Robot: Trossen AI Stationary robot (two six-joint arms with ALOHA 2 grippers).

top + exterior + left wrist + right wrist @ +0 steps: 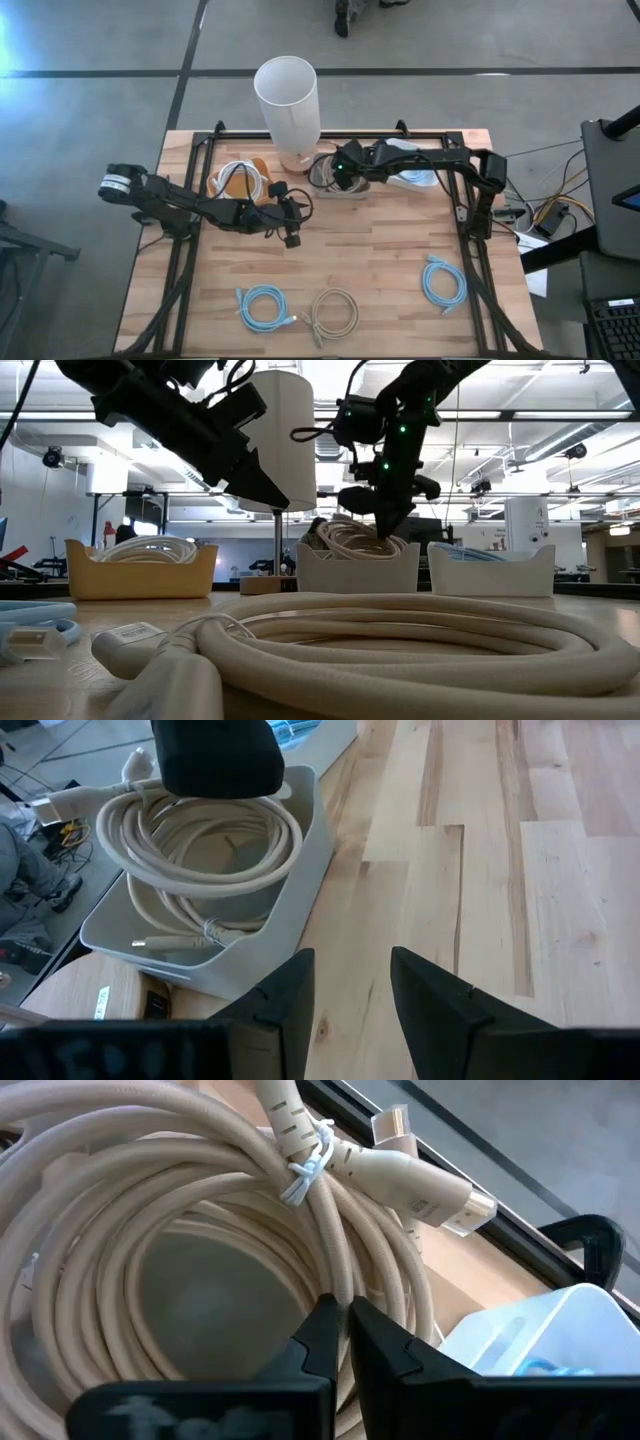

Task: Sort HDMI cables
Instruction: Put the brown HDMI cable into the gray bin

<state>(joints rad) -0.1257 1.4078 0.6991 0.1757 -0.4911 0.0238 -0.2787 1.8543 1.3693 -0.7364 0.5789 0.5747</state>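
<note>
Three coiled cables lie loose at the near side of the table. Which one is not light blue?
The beige cable, the middle one of the three. The light blue cable on its left and the light blue cable on its right are the same colour.

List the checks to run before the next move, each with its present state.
1. Right gripper shut, down on the tray coil in the grey tray: ok.
2. Right gripper free of the tray coil: cannot tell.
3. Left gripper open and empty over the table: ok.
4. Grey tray holds only beige cable: ok.
5. All coils sorted: not ok. The left blue coil, right blue coil and loose beige coil are not yet in trays.
</note>
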